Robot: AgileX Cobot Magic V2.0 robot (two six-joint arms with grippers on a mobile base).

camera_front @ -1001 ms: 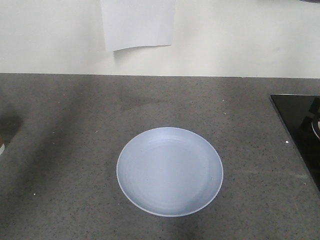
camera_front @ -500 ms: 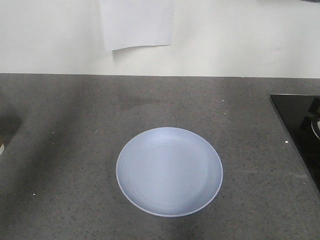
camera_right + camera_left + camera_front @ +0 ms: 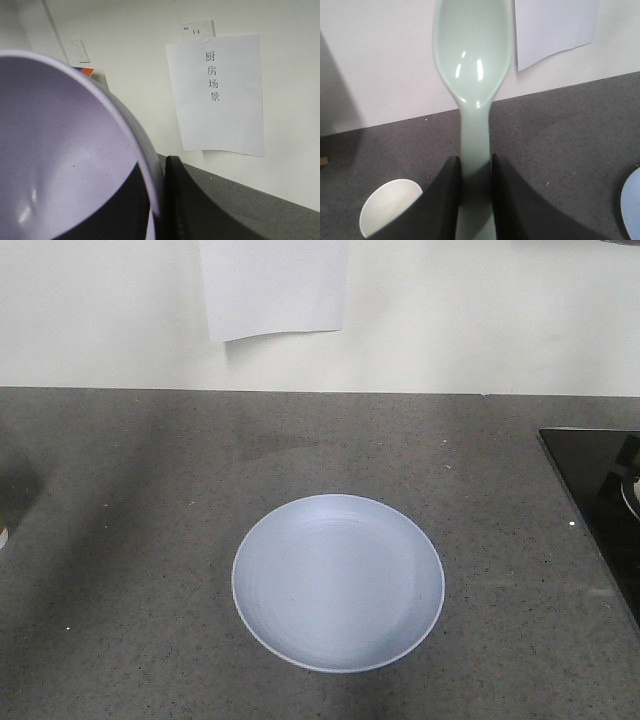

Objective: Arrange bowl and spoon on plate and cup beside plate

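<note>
Your left gripper [image 3: 475, 172] pinches the spoon [image 3: 472, 75] and your right gripper [image 3: 156, 200] the bowl [image 3: 60, 150] rim, so centre the bowl over the plate [image 3: 338, 582] first.

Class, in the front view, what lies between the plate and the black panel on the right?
Nothing: the front view shows only bare speckled counter between the plate and the black panel.

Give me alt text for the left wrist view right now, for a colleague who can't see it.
The left gripper is shut on the handle of the mint-green spoon, whose scoop points up against the white wall. On the dark counter, the cup shows its white inside at lower left and the plate edges in at lower right.
</note>
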